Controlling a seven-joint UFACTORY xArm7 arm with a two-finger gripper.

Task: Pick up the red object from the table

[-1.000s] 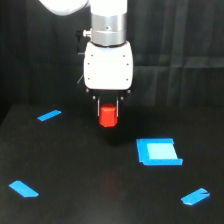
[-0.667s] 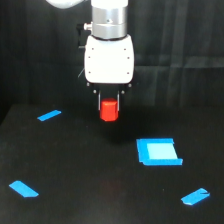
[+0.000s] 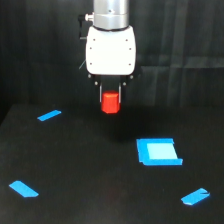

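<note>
Above the table [image 3: 100,165], the gripper [image 3: 110,98] hung from the white arm [image 3: 110,50] with its dark fingers [image 3: 101,94] pinching the red object [image 3: 110,103] between them. The block was clear of the black surface, with a faint reddish glint on the table below. A flat blue square piece [image 3: 158,151] lay toward the exterior view's right, well apart from the block. Blue tape strips sat at the far left [image 3: 49,115], the near left [image 3: 23,188] and the near right [image 3: 195,196].
</note>
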